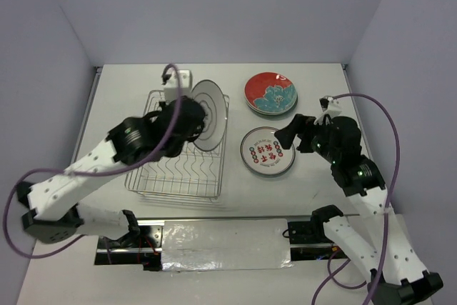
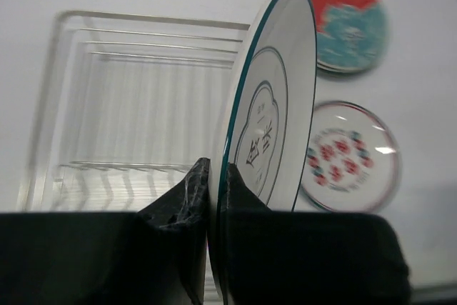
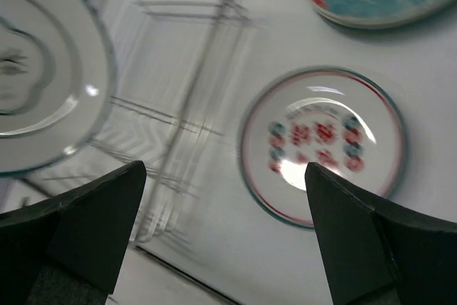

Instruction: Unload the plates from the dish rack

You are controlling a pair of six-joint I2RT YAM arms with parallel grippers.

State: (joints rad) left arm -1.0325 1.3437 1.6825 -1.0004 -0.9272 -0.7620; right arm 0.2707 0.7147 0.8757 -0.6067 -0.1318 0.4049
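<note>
Illegible red characters on small plate (image 1: 268, 151)

Robot test cell in a lab, seen from my remote station.

Plain pale walls (image 1: 214, 12) box in a white tabletop (image 1: 321, 198) on three sides. My left arm (image 1: 86, 169) and right arm (image 1: 357, 176), white and black, are mounted on a black rail (image 1: 153, 232) at its near edge, and purple cables (image 1: 385, 126) loop loose around them. The wire dish rack (image 1: 175, 180) and patterned plates (image 1: 270, 94) are kitchenware laid out under a fixed overhead camera.
</note>
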